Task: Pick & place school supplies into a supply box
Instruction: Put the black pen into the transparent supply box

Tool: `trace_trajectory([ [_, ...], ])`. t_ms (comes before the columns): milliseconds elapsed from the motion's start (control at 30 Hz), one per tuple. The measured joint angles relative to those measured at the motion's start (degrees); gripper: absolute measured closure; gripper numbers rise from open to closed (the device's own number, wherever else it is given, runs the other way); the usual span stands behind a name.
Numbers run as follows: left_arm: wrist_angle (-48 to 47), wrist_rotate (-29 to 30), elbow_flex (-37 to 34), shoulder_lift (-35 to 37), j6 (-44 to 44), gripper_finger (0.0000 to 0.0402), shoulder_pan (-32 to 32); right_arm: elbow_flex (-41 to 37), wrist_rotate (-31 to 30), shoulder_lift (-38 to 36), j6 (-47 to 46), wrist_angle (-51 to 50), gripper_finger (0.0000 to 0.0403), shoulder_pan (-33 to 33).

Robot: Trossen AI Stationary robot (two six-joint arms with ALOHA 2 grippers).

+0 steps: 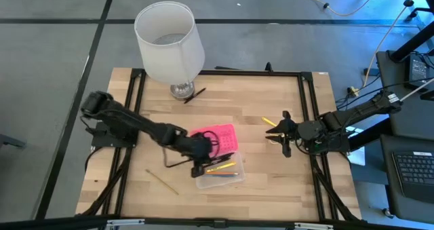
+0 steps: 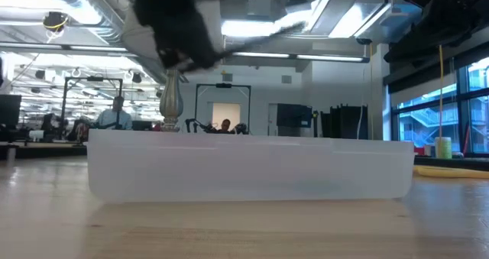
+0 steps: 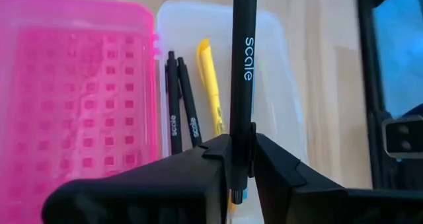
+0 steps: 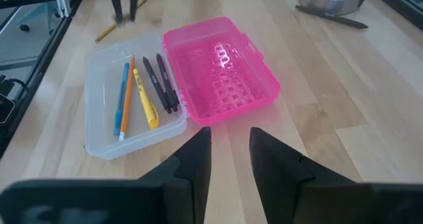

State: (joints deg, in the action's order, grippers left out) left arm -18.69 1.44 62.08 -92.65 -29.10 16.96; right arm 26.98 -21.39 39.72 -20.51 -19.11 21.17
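While over supply box [image 3: 277, 65], left gripper [image 3: 239, 159] clamps black pen [image 3: 242, 72]

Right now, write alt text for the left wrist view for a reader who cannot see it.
The left gripper is shut on a black pen printed "scale", held above the open supply box. In its clear base lie two more black pens and a yellow highlighter; the pink dotted lid lies open beside it on the wooden table.

The word "scale" stood in white on the black pen [image 3: 242, 59] held upright, and on two black pens [image 3: 181, 102] in the box [image 3: 284, 85].
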Motion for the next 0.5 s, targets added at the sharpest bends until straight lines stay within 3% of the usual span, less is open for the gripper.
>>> trace_trajectory([
  [200, -7.65, -6.24, 8.87, -9.61, -3.31, 0.0364, -1.69, 0.0, 0.02, 0.0, 0.0, -0.06, 0.0295, 0.0],
  [500, -14.49, -6.49, 13.73, -18.02, -8.58, 0.0361, -1.84, 0.0, 0.45, 0.0, 0.04, -2.49, 0.0295, 0.0],
])
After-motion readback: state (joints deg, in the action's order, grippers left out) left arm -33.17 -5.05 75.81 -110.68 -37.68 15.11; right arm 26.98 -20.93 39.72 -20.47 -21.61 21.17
